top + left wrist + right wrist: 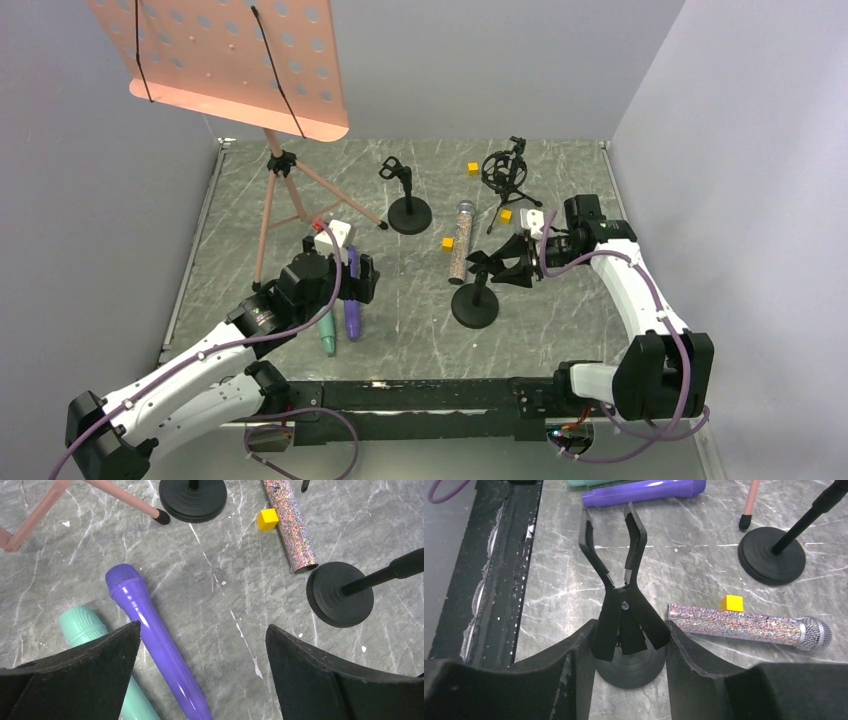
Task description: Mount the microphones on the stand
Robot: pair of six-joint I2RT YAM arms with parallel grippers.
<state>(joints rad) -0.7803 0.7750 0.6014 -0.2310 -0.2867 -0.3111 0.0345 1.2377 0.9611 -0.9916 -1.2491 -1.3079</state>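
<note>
Right gripper is squeezing the tabs of the stand clip at lower centre, holding its prongs apart; left gripper, wide open and empty, is hovering above purple mic at lower left, and next should be descending squarely astride its shaft, clear of mint mic alongside.

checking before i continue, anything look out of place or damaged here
Nothing looks damaged or spilled. The purple microphone, mint green microphone and glittery copper microphone lie flat on the table, none in a stand; yellow cubes sit scattered.
</note>
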